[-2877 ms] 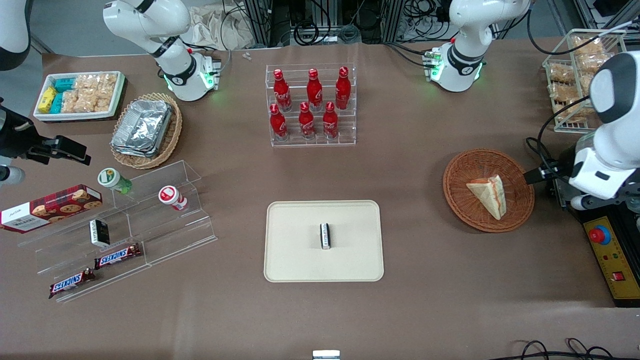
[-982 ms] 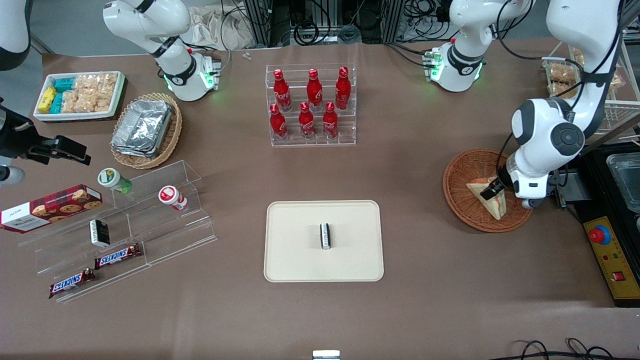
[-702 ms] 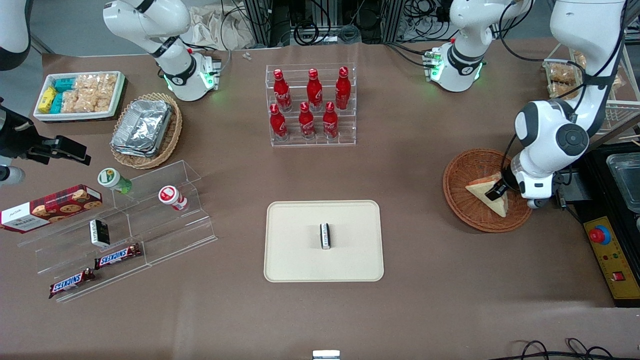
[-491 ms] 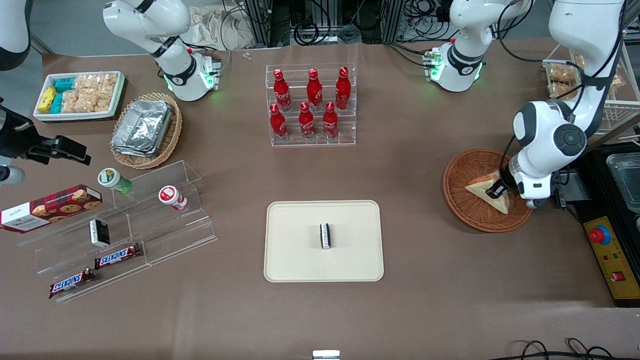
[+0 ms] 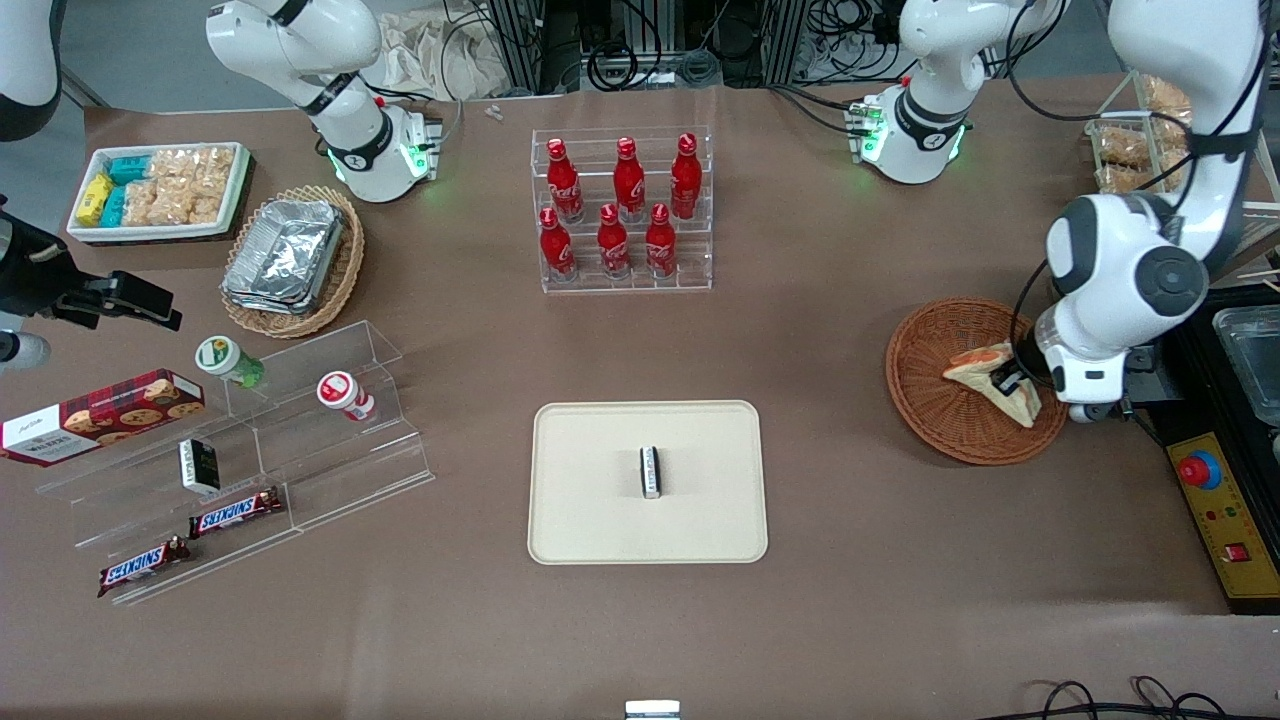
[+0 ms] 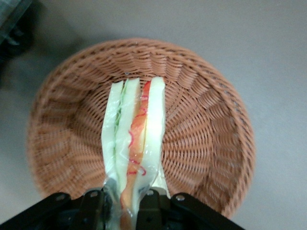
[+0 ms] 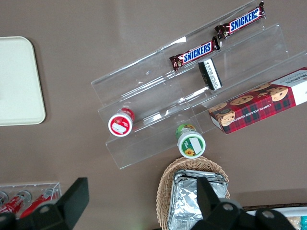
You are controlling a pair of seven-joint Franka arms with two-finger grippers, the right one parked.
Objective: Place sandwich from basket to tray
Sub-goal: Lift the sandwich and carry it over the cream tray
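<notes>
The sandwich (image 5: 985, 372), a wrapped wedge of white bread with a red-orange filling stripe, hangs tilted just above the round reddish-brown basket (image 5: 930, 400) toward the working arm's end of the table. My left gripper (image 5: 1012, 381) is shut on the sandwich's wide end. In the left wrist view the sandwich (image 6: 135, 139) stands on edge between the black fingers (image 6: 153, 211), with the basket (image 6: 206, 129) spread below it. The beige tray (image 5: 590, 520) lies mid-table, nearer the front camera, with a small black-and-white packet (image 5: 650, 471) on it.
A clear rack of red bottles (image 5: 622, 210) stands farther from the camera than the tray. A black box with a red button (image 5: 1222, 500) sits beside the basket. Toward the parked arm's end are clear steps with snacks (image 5: 240, 450), a tan foil-container basket (image 5: 292, 260) and a white bin (image 5: 160, 190).
The gripper came down into the basket and shut on the sandwich. Over the last second the sandwich has lifted off the basket floor.
</notes>
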